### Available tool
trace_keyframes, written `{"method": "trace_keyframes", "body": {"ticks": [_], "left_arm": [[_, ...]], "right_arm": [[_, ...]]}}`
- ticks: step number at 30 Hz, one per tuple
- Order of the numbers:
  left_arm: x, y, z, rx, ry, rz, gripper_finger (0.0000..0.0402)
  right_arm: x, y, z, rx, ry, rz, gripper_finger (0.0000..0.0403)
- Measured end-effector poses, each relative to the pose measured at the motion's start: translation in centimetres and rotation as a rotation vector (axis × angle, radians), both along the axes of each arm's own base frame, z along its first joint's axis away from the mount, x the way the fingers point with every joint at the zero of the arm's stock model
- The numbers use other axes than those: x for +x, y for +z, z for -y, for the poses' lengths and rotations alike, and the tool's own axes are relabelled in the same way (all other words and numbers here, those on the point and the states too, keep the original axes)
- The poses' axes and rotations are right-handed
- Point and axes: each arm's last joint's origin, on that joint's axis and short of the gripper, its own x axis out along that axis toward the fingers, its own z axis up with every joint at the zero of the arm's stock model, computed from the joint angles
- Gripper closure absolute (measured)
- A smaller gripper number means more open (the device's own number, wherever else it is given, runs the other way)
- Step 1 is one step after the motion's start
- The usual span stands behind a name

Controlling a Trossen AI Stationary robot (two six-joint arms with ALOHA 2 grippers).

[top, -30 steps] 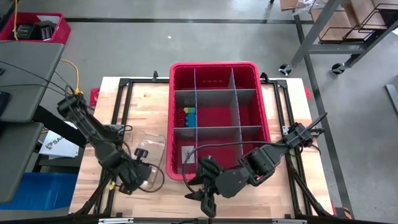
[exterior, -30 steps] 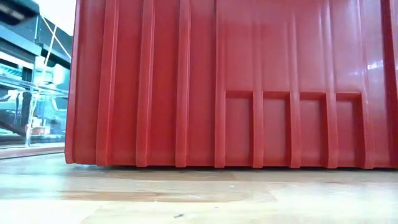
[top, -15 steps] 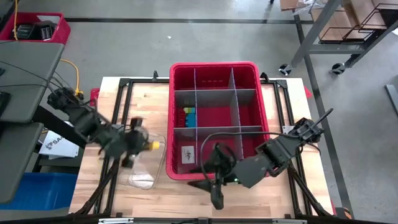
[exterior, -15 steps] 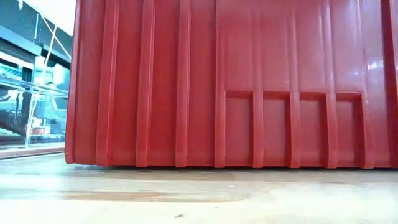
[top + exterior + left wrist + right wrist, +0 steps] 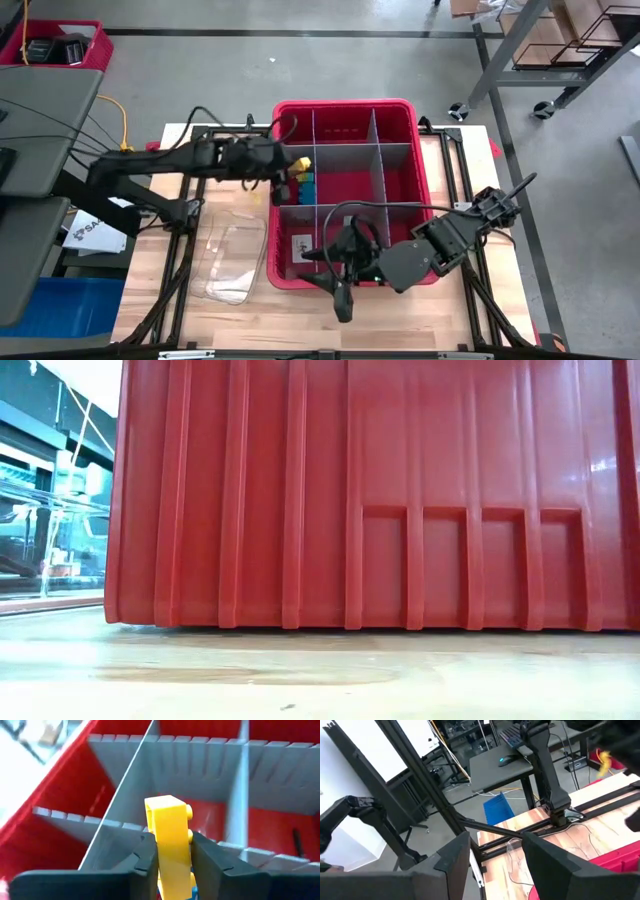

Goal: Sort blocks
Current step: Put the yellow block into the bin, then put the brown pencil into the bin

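Left hand (image 5: 172,855): clamped on yellow block (image 5: 170,840), over red bin (image 5: 425,200) left-middle compartment | Right hand (image 5: 492,855): fingers apart, empty, at bin's near wall | Handling: block likely light, rigid, smooth; grip flat side faces, clear of studs

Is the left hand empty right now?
No, the left hand is shut on a small yellow plastic toy brick, held upright between its two dark fingers above the red plastic bin.
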Motion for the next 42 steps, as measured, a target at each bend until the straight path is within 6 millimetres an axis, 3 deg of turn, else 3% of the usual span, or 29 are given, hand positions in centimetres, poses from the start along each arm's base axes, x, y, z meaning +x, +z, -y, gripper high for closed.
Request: {"method": "trace_keyframes", "body": {"ticks": [8,13,18,25,31,36,42], "left_arm": [[1.4,-2.3,-1.2,-0.163,0.041,-0.086,0.0150],[1.0,-1.7,-1.1,-0.187,0.054,-0.046,0.0087],[-2.0,1.5,-0.3,-0.217,-0.028,0.023,0.0078],[-9.7,7.0,3.7,-0.411,-0.300,0.268,0.0078],[-14.9,7.8,4.8,-0.401,-0.302,0.359,0.0078],[-15.8,7.8,4.2,-0.269,-0.170,0.402,0.0080],[-12.6,8.2,4.1,-0.232,-0.100,0.468,0.0081]], "right_arm": [[-0.4,0.0,-0.7,-0.040,0.028,0.000,0.0226],[-0.2,0.0,-0.4,-0.073,0.028,0.000,0.0226],[0.0,0.1,0.2,-0.108,0.020,0.001,0.0226],[0.4,0.5,1.9,-0.117,-0.078,0.013,0.0226],[1.3,0.5,4.3,-0.204,-0.222,0.001,0.0226],[2.3,0.4,7.9,-0.325,-0.400,-0.045,0.0226],[2.5,0.2,15.4,-0.410,-0.508,-0.204,0.0226]]}}
